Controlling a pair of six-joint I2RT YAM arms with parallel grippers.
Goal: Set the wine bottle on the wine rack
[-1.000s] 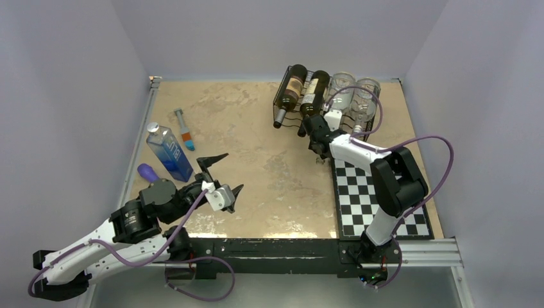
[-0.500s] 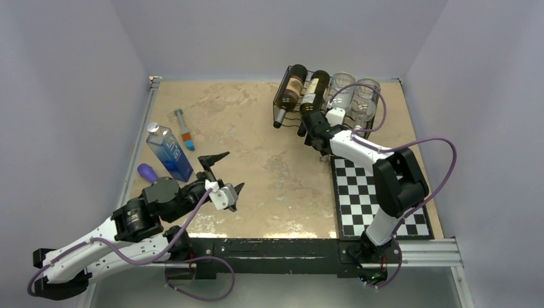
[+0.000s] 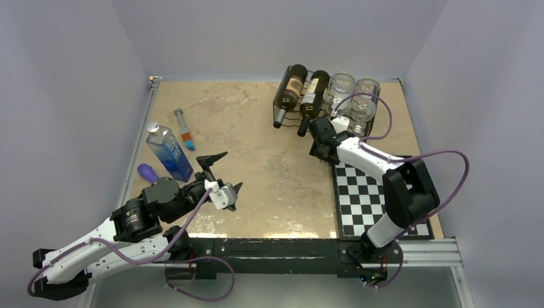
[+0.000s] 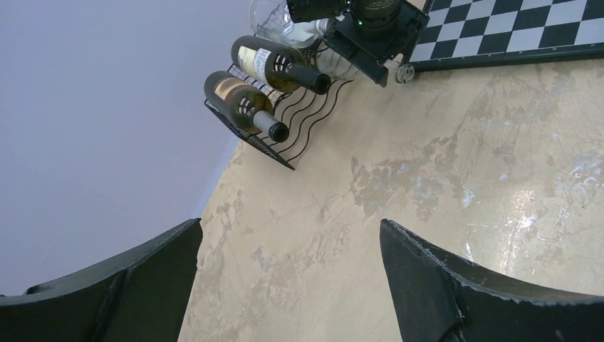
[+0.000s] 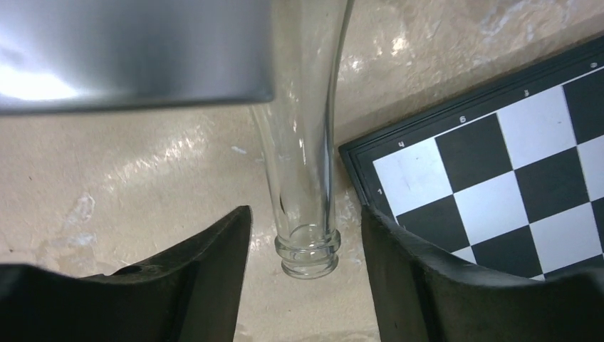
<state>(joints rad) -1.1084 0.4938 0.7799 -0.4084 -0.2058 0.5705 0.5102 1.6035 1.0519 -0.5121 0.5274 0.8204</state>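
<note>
The black wire wine rack [image 3: 280,110] stands at the back, right of centre, and also shows in the left wrist view [image 4: 299,139]. Two dark wine bottles [image 3: 295,85] [image 3: 315,90] lie on it, with two clear glass bottles [image 3: 340,86] [image 3: 367,90] to their right. My right gripper [image 3: 319,151] is open at the rack's front. The neck of a clear bottle [image 5: 303,142] lies between its fingers [image 5: 214,271] with a gap on each side, its mouth pointing out over the table by the chessboard corner. My left gripper [image 3: 224,174] is open and empty [image 4: 290,228] over the near left of the table.
A black-and-white chessboard [image 3: 372,192] lies at the near right, its corner close to the bottle mouth [image 5: 498,164]. A blue water bottle [image 3: 169,153], a small tube [image 3: 184,128] and a purple object [image 3: 147,172] lie on the left. Walls close in three sides.
The right arm's elbow has swung to the right, and its gripper has shifted a little nearer along the bottle neck. The left arm has hardly moved.
</note>
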